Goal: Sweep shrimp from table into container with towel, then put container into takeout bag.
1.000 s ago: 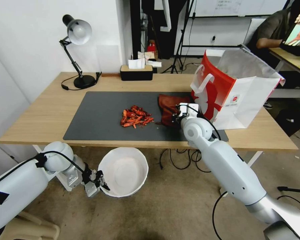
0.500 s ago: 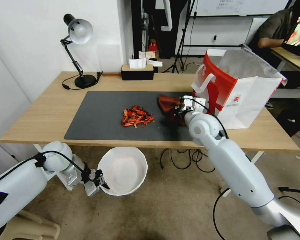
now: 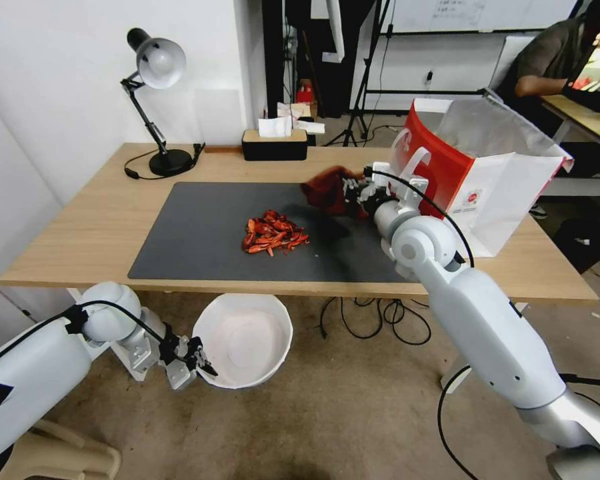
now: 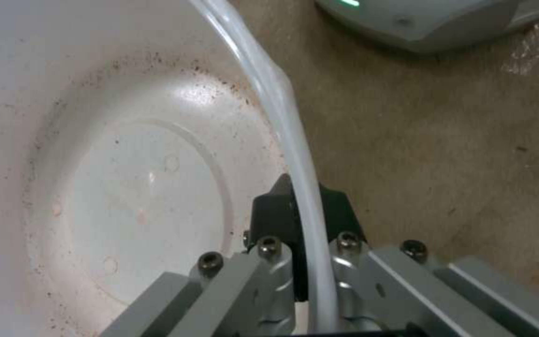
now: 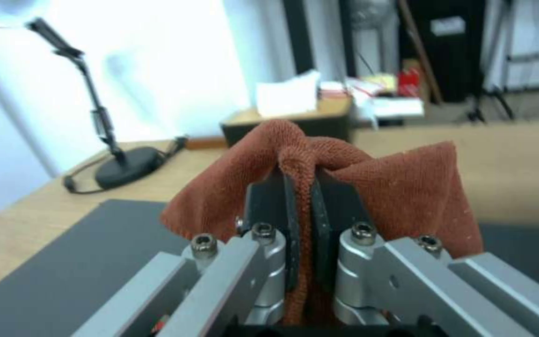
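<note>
The shrimp (image 3: 272,233) lie in a red-orange pile on the dark grey mat (image 3: 200,233) of the light wood table (image 3: 80,227). My right gripper (image 3: 349,192) is shut on the rust-brown towel (image 3: 325,189), lifted above the mat's far right part; the pinched towel (image 5: 369,187) drapes over the closed fingers (image 5: 285,201). Below the table's front edge, my left gripper (image 3: 199,355) is shut on the rim of the round white container (image 3: 247,337), held over the floor. Its rim (image 4: 282,121) passes between the left fingers (image 4: 276,213). The red and white takeout bag (image 3: 473,173) stands open at the table's right.
A black desk lamp (image 3: 155,100) and a black tissue box (image 3: 274,143) stand along the table's far edge. Cables (image 3: 367,313) hang under the table. A person sits at another desk at the far right.
My right gripper has lifted the towel off the mat and carried it up and toward the far side. The left arm and container have barely shifted.
</note>
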Tool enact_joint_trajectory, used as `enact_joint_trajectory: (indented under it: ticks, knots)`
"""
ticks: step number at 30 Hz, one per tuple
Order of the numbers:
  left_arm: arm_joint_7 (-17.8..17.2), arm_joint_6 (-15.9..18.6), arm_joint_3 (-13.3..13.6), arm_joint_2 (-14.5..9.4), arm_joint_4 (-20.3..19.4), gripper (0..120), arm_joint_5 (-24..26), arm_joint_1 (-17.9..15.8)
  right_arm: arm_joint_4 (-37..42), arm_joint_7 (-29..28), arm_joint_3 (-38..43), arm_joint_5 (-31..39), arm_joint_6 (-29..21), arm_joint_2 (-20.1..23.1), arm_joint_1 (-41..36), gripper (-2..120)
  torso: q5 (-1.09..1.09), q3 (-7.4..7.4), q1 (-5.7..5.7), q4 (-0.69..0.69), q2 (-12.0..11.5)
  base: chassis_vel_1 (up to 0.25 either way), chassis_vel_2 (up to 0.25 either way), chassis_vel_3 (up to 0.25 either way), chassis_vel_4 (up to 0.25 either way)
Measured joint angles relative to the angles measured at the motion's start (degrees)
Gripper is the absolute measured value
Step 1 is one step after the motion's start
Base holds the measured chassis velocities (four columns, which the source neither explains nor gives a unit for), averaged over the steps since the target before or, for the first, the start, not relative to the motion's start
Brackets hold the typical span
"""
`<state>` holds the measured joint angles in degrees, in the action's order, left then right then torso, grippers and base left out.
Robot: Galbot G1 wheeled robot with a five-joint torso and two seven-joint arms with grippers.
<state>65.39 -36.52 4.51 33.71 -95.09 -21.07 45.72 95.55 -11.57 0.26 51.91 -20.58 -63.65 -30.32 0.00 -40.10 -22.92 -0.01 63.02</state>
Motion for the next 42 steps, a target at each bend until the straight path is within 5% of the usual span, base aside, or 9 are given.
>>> enact_joint_trajectory:
  ticks: [8, 20, 33, 42]
  knots:
    - [-0.64, 0.00, -0.63, 0.06, 1.06, 0, 1.05, 0.06, -14.20, 12.28, -4.54, -9.04, 7.56, -2.18, 8.03, 2, 0.00, -0.01, -0.01, 0.01, 0.00, 0.000, 0.000, 0.000, 0.000]
    - [-0.32, 1.60, 0.54, 0.37, 1.84, 0, 3.53, -0.73, -34.23, 25.00, -10.49, -13.59, 12.49, -4.64, 16.57, 2, -0.01, -0.01, -0.01, 0.00, 0.01, 0.000, 0.000, 0.000, 0.000]
    - [1.25, 1.63, 1.49, 0.95, 1.65, 0, 2.15, -1.76, -38.91, 29.37, -12.33, -16.26, 13.74, -6.19, 14.35, 2, 0.00, -0.01, 0.01, 0.01, 0.01, 0.000, 0.000, 0.000, 0.000]
    - [2.38, 1.46, 6.58, 1.97, 3.53, 0, 1.17, -6.41, -39.60, 31.80, -13.13, -16.83, 13.79, -5.92, 14.17, 2, -0.01, -0.01, 0.00, 0.01, 0.01, 0.000, 0.000, 0.000, 0.000]
